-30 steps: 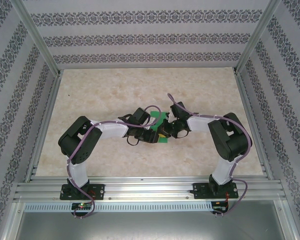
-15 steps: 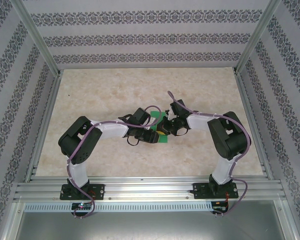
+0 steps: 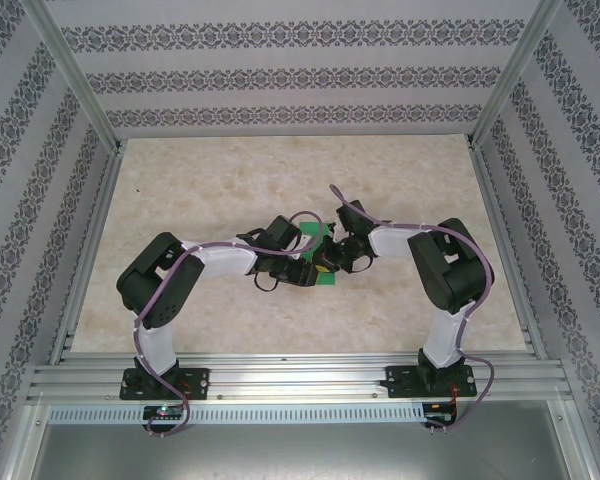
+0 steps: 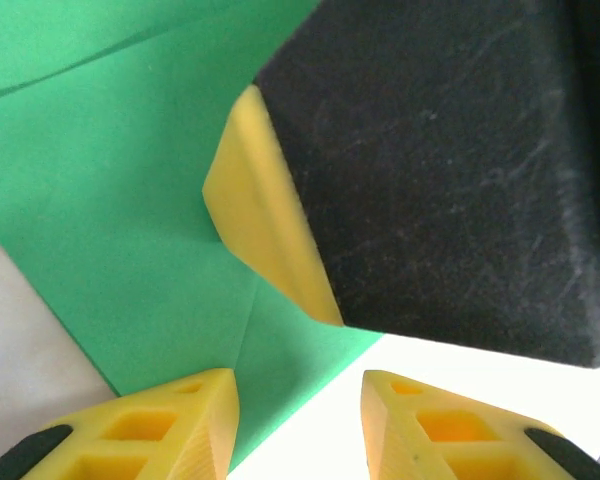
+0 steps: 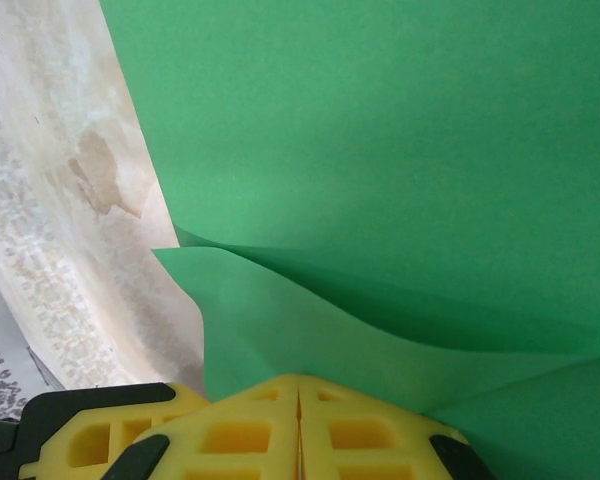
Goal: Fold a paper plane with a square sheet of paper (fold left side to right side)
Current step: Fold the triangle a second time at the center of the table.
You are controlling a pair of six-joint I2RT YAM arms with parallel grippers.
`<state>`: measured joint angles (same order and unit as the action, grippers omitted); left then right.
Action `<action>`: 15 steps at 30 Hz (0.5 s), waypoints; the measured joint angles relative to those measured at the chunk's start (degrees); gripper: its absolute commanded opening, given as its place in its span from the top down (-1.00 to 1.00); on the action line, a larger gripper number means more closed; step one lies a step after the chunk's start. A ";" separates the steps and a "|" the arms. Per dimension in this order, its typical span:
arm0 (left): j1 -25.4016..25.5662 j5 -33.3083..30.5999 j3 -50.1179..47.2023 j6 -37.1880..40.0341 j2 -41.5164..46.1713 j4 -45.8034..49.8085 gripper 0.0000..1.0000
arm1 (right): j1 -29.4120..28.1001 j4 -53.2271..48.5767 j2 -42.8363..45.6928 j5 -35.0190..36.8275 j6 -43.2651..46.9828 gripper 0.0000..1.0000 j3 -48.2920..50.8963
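In the top external view both arms reached in to the middle of the table [image 3: 180, 200], and their wrists met over the square sheet of paper [image 3: 318, 236]. Only slivers of green showed around them. The left gripper [image 3: 313, 270] and the right gripper [image 3: 333, 258] sat just beside each other, too crowded there to judge their jaws.

In the left wrist view the left gripper [image 4: 300, 420] stood open, its two yellow fingers [image 4: 180, 425] well apart and holding nothing. The paper [image 4: 110, 200] lay flat beneath it, with a faint crease running toward the near corner. The right gripper's black body and one of its yellow fingers [image 4: 265, 215] crossed the sheet just ahead.

In the right wrist view the right gripper [image 5: 298, 425] was closed, pads [image 5: 240, 435] pressed together on a flap of the paper [image 5: 310, 330]. The flap curled up off the rest of the sheet [image 5: 400, 130], with the table [image 5: 70, 190] bare to the left.

The fold seemed just begun. To do it well, the pinched flap should probably travel low and straight across. The open left gripper could press down on the flat part so that the sheet does not slide. The edges should be lined up before any crease is pressed. Pulling too hard would likely drag or crumple such thin paper.
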<state>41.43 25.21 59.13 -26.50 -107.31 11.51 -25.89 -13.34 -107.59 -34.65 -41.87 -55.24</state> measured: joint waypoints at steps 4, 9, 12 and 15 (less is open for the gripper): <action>0.15 -0.11 -0.13 0.00 0.00 -0.59 0.20 | -0.02 -1.77 0.00 1.38 1.64 0.82 -0.94; 0.37 -0.44 -0.87 -0.04 0.00 -2.80 0.20 | -0.26 -5.16 0.02 4.33 4.39 0.82 -2.75; 0.39 -0.44 -1.27 -0.20 -0.02 -3.96 0.20 | -0.17 -6.12 0.02 5.11 5.49 0.81 -3.21; 0.48 -0.48 -1.51 -0.22 -0.07 -4.87 0.20 | 0.35 -6.64 0.02 5.22 6.12 0.81 -3.43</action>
<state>41.91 24.73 57.63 -26.72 -107.37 6.63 -25.54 -19.99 -107.57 -29.43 -35.75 -58.67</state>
